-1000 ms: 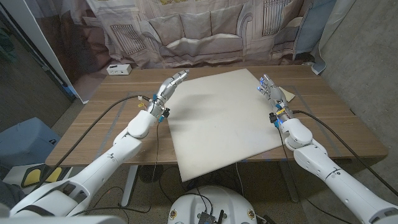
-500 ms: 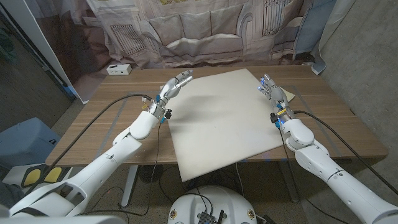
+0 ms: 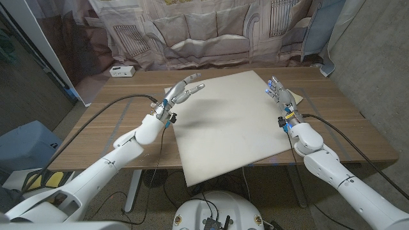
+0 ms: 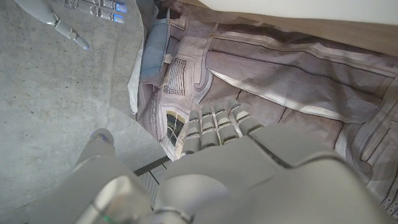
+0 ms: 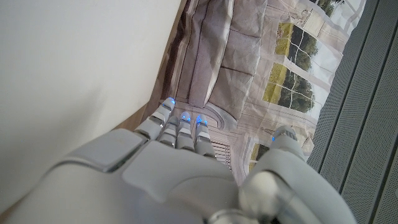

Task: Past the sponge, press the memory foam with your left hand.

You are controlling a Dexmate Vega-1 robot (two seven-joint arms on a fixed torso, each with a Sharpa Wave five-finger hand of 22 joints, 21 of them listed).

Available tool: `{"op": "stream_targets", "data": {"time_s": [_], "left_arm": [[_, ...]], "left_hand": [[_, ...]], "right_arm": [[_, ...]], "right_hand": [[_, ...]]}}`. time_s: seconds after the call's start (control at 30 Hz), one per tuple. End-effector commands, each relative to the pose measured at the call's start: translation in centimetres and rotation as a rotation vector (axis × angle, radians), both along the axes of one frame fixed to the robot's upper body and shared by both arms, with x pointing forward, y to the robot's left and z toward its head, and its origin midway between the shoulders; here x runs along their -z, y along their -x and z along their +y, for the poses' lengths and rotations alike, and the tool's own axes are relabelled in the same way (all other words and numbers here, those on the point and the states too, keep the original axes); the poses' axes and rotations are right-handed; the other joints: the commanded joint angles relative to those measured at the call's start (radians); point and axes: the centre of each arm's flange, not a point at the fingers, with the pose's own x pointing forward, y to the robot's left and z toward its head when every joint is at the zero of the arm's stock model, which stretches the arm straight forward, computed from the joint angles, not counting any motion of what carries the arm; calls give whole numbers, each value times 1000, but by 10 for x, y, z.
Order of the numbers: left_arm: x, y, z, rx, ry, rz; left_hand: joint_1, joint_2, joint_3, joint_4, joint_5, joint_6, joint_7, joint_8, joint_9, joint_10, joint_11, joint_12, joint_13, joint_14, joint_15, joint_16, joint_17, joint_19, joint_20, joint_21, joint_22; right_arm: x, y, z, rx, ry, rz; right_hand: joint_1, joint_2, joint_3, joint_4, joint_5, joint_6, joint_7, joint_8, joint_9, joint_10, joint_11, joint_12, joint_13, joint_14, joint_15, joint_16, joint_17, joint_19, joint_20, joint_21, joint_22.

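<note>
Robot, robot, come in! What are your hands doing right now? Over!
Left hand open, raised over the foam's far-left corner, not pressing yet. Right hand open, at the foam's right edge. Memory foam flat on the table. Nothing in the way.

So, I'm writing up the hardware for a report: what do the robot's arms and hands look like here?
Both arms are smooth, glossy white shells with rounded segments. A black cable runs along each one, and small blue and orange fittings sit at the wrists. The left hand is silver-grey, with segmented metallic fingers. The right hand matches it, and small blue lights glow at its fingertips in the right wrist view.
</note>
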Motion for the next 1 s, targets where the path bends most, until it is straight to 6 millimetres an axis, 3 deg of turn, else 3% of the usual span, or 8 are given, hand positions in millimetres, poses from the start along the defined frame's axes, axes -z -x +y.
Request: {"op": "stream_targets", "data": {"time_s": [0.03,0.4,0.53,1.0], "left_arm": [[1,12,-7,-172,-115,-106],[0,8,-14,-251,-202,-65],[-1,8,-17,-268,-219,-62],[-5,6,-29,-280,-285,-45]], "left_hand": [[15,0,0,-5,0,10,2,-4,4,12,-1,9,2,12,-2,-2,1,4,3,-3,4],[18,3,1,-7,-1,10,0,-6,4,6,1,5,1,10,-2,-5,1,3,4,-5,4],[18,4,1,-8,-2,10,-1,-8,5,3,1,3,0,7,-3,-7,2,9,22,-3,4],[18,7,0,-10,-3,16,5,-9,5,4,9,1,-1,7,9,-9,2,18,-9,-2,4]], "right_arm": [[3,4,-2,6,4,11],[5,4,-4,8,-4,11],[5,4,-4,5,7,9],[7,4,-8,4,-17,3]], "right_hand": [[10,-2,3,-7,1,-4,-3,-1,2,6,0,0,1,1,2,3,-1,6,6,-2,3],[16,3,6,-9,1,27,-11,11,2,27,-13,6,2,9,-9,5,-2,11,0,-2,3],[18,3,6,-9,1,30,-11,12,2,27,-13,6,2,8,-9,4,-2,10,-1,-2,3],[21,5,7,-11,1,38,-15,13,2,31,-19,6,2,9,-13,4,-3,10,-3,-3,3]]}}
